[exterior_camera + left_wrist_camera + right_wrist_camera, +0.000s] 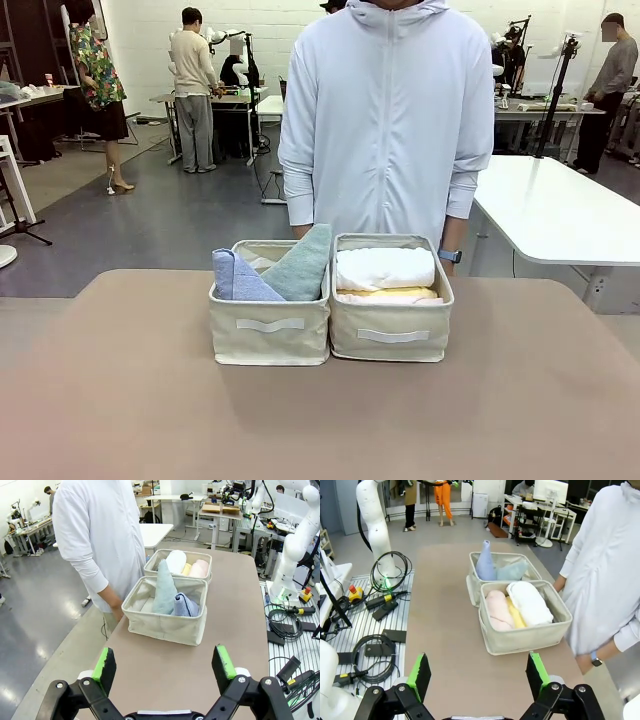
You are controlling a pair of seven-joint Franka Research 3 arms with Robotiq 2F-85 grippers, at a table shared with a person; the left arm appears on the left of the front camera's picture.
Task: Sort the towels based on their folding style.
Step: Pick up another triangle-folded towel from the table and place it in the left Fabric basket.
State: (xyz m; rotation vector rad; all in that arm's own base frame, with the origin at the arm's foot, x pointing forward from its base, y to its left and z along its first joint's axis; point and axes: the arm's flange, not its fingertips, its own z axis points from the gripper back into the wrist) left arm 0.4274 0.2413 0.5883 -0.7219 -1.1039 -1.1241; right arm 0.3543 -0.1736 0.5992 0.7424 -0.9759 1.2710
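Towels sorted in two baskets on the table.
Lavender-blue towel (236,279) and grey-green towel (302,264) fill the left basket (268,336); white towel (385,268), yellow towel (386,294), pink towel (498,610) the right basket (392,342). Left pincer (166,666) and right pincer (478,672) released, near.

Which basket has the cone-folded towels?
The left basket, holding the lavender-blue towel and grey-green towel standing up pointed. The right basket holds rolled ones lying flat.

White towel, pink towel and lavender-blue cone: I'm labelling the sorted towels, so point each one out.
white towel (385,268), front view, middle of its roll.
pink towel (498,611), right wrist view, top of its roll.
lavender-blue cone (485,565), right wrist view, its middle.
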